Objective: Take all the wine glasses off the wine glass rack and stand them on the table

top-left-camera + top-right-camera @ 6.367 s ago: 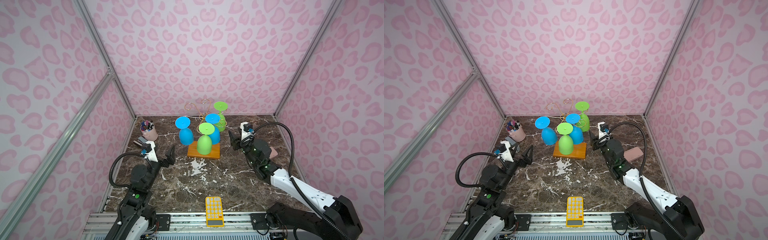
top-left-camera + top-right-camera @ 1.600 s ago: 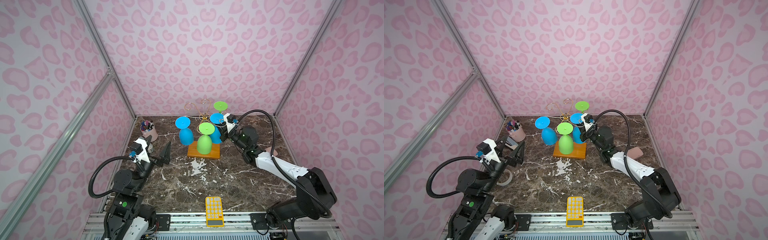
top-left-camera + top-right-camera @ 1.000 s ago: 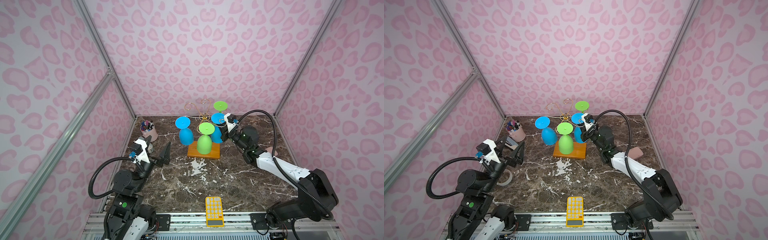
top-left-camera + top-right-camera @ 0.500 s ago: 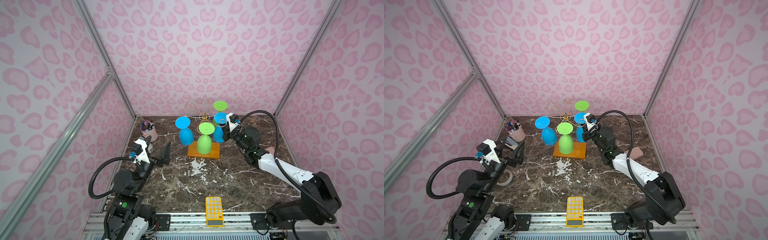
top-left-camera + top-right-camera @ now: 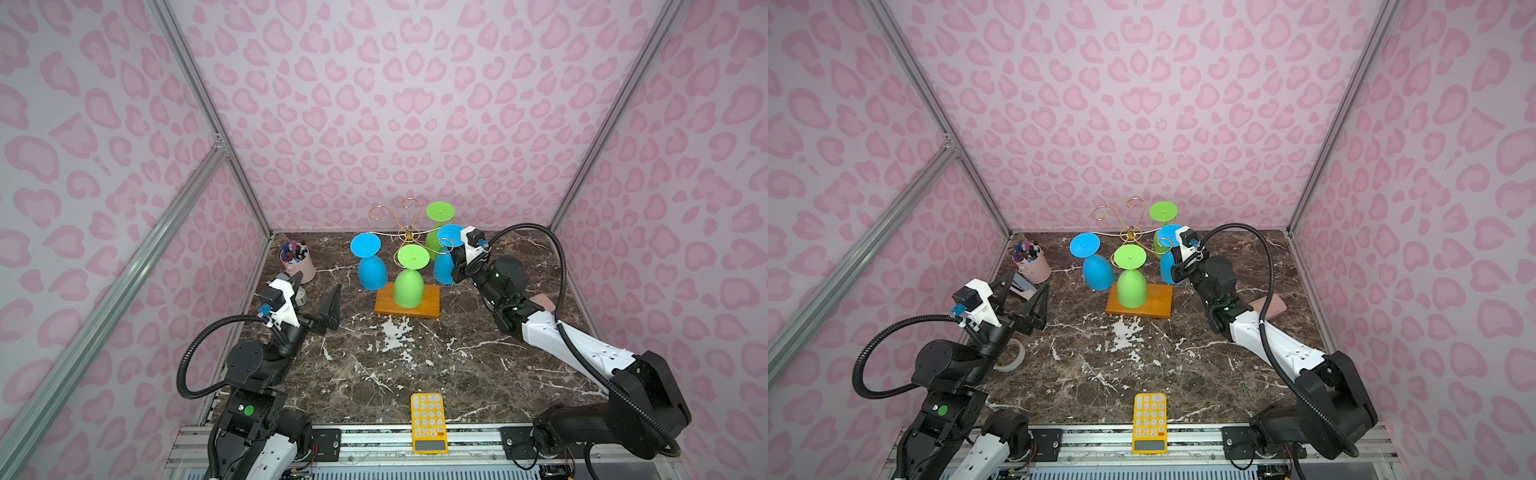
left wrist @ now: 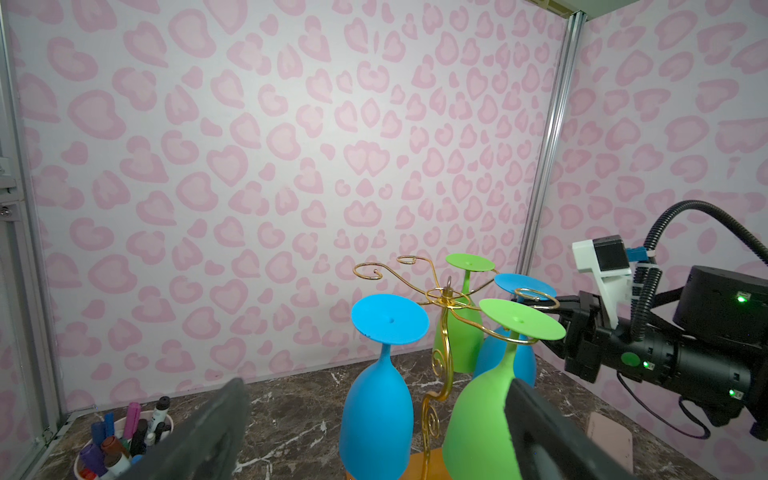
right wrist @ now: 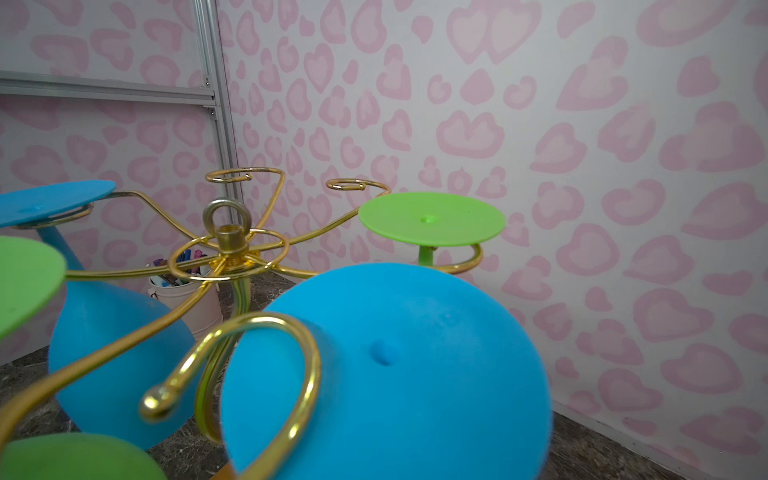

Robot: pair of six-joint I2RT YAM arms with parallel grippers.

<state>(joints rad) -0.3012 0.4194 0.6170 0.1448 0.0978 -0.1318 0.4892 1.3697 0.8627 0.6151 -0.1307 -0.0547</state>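
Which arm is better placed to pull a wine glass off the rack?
Right. The right hand is shut on the right-side blue wine glass by its stem, at the wine glass rack. The left hand is open and apart from the rack.

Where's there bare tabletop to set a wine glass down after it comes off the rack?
The widest bare marble lies between the rack's wooden base and the yellow calculator. Crowded: around the wine glass rack with its hanging glasses and the right gripper, and the left edge by the pen cup.
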